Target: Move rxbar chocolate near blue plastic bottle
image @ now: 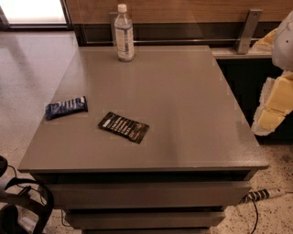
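You see a table (183,114) with a smooth grey top, matt with a soft shine. At 12 o'clock the bottle (124,34) is clear plastic with a white plastic cap. Near the middle, the black bar (123,127) has a thin, crinkly wrapper. At 9 o'clock the blue bar (66,107) looks glossy. At 3 o'clock the gripper (274,103) looks like smooth cream and white plastic. The wall (183,9) behind is wood. The floor (27,68) is shiny.
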Available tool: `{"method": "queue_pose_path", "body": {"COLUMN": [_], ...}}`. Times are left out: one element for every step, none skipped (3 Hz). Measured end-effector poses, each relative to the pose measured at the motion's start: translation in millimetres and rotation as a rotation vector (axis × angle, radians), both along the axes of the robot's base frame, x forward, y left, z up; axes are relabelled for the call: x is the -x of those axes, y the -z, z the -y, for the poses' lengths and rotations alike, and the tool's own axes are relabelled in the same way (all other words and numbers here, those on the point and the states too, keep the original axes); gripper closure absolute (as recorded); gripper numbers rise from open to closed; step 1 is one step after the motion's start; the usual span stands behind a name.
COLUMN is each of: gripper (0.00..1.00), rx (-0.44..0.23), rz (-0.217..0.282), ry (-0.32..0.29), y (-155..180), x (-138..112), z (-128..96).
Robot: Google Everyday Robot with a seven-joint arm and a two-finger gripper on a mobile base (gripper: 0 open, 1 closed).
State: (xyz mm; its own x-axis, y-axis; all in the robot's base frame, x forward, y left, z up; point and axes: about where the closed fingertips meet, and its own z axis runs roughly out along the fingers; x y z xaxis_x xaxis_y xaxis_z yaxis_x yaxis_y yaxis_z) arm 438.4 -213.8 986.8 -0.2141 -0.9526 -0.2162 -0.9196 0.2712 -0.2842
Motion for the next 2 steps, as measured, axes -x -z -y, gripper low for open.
{"method": "queue_pose_path", "body": {"gripper": [0.0,0.0], "rx": [0.0,-0.055], "rz": [0.0,0.013], "ry": [0.0,0.007], "y": [-0.1,5.4], "x": [0.0,-6.3], "z": [0.0,-4.3]}}
